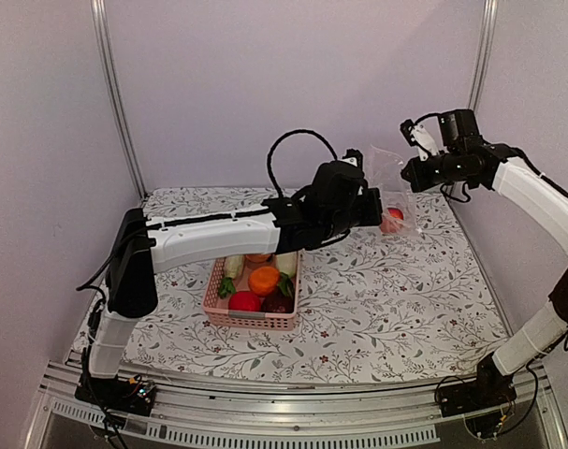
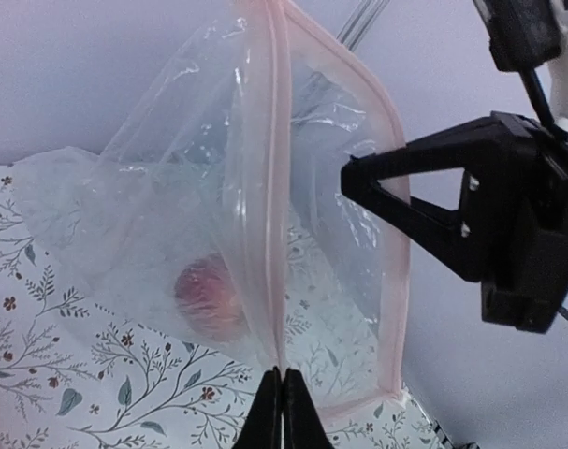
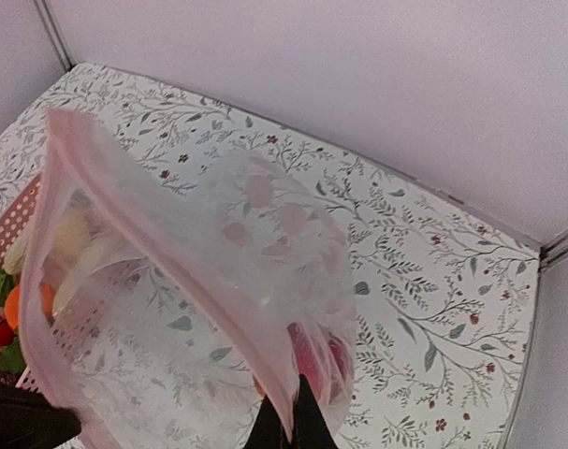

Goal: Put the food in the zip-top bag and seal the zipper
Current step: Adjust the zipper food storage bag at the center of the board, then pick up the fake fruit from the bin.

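Floral-print table (image 1: 386, 309), purple walls behind. Left arm (image 1: 209, 238) reaches from its base at 7 o'clock across the table toward 1 o'clock. Right arm (image 1: 536, 192) rises from 5 o'clock, bends high, and comes in toward the same spot from 2 o'clock. Between the two wrists hangs the zip-top bag (image 1: 388, 178), clear and crinkled, lifted at about 1 o'clock of table centre, with its lower end sagging near the cloth; whether it touches the cloth cannot be told. Pink slatted basket (image 1: 251, 321) sits on the table at 9 o'clock of centre, under the left forearm and well apart from the bag. In the basket: an orange (image 1: 263, 279) in the middle, a red round piece (image 1: 245, 301) at its 7 o'clock, a darker red piece (image 1: 277, 304) at its 5 o'clock, and a white radish (image 1: 232, 267) with green leaves at its 10 o'clock. One red fruit (image 1: 392, 220) lies inside the bag at the bottom. The zipper (image 2: 276, 187) shows as a pale pink strip round the mouth, parted into two runs. Left gripper (image 2: 282, 412): fingers pressed together, with one run of the strip going straight down into them, pinched on the bag's rim. Right gripper (image 3: 288, 421): fingers likewise together, clamped on the bag's edge at 6 o'clock of its wrist view.
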Tool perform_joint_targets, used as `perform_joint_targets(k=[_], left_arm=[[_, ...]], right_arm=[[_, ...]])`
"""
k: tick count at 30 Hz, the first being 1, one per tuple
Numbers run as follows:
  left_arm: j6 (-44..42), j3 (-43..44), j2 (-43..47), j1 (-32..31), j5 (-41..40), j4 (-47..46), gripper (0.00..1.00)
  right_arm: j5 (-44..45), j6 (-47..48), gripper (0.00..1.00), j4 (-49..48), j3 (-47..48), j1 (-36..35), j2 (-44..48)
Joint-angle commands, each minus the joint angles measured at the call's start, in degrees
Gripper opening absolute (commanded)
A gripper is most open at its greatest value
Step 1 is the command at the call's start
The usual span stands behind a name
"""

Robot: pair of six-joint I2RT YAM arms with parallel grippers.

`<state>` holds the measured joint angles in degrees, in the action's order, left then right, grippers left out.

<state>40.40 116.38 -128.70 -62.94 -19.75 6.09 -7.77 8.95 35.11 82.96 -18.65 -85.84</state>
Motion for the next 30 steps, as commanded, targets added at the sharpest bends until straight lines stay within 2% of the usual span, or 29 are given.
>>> perform_joint_targets(k=[1,2,4,7,12,13,16,18,21,25,28,30], left_arm=[[-8.4,3.0,2.9,-2.1,-2.4,-9.1,0.00],[-6.7,6.0,1.2,-1.6,-1.5,-4.3,0.00],[-4.5,8.4,-1.5,-0.9,1.2,-0.6,0.00],[-3.5,7.0,-2.5,-0.5,2.5,-2.0,0.00],[-4.4,7.2,-2.6,1.0,4.5,-7.2,0.00],[-5.5,7.3,-2.7,1.2,5.5,-8.5,0.08],[-9.2,7.6,-2.3,1.8,8.8,-9.0,0.44],[-12.5,5.6,-0.4,1.9,10.3,-8.0,0.57],[-16.8,-3.9,6.4,1.5,12.9,-9.7,0.67],[-19.6,-25.0,20.0,0.7,13.1,-16.4,0.75],[-18.7,-36.7,29.1,0.9,8.6,-17.2,0.84],[-18.6,-39.4,32.5,1.4,3.4,-13.2,0.86]], right_arm=[[22.5,1.1,0.00,-2.7,10.0,1.3,-1.9],[23.9,2.0,0.00,-1.3,12.5,2.6,-4.8],[18.2,1.3,0.00,-0.3,15.6,5.2,-6.5],[13.3,0.2,0.00,-2.7,13.0,3.4,-3.1],[10.4,1.2,0.00,-0.8,9.1,0.3,-3.6],[10.2,1.1,0.00,-1.0,8.1,0.4,-3.5],[10.0,1.0,0.00,-1.3,6.4,0.4,-3.3],[9.8,1.0,0.00,-1.6,5.9,0.6,-3.2],[9.6,0.9,0.00,-1.4,6.6,1.7,-3.6],[9.3,1.2,0.00,0.8,12.6,5.6,-4.5],[8.4,1.8,0.00,0.0,10.7,6.7,-2.8],[8.7,4.2,0.00,8.9,15.9,5.1,-5.3]])
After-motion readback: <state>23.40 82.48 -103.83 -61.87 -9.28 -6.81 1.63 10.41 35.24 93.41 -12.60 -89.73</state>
